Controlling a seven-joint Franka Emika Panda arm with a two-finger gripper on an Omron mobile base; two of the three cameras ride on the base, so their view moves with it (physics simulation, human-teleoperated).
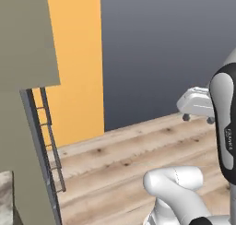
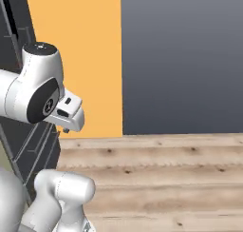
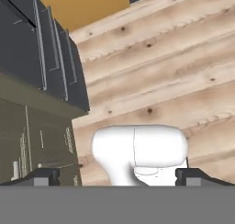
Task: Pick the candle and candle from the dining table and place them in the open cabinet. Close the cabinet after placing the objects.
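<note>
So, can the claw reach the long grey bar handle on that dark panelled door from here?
Probably yes: nothing stands between the open claw and the long grey bar handle, though the claw faces the wood floor.

The arm (image 2: 33,83) rises from the base with its lower link (image 1: 177,185) lying low above the wooden floor (image 2: 166,178), then bends upward into an upright white link with a dark joint cover (image 1: 226,132).

In the right base view, the rounded upper joint sits just in front of the dark panelled unit (image 2: 23,140), with the hand flange projecting away from that unit and angled slightly downward toward the floor.

In the hand view, the gripper (image 3: 117,176) points down at the floor beside the same dark unit. Its two dark fingertips (image 3: 43,176) stand far apart, at full spread, with nothing between them.
</note>
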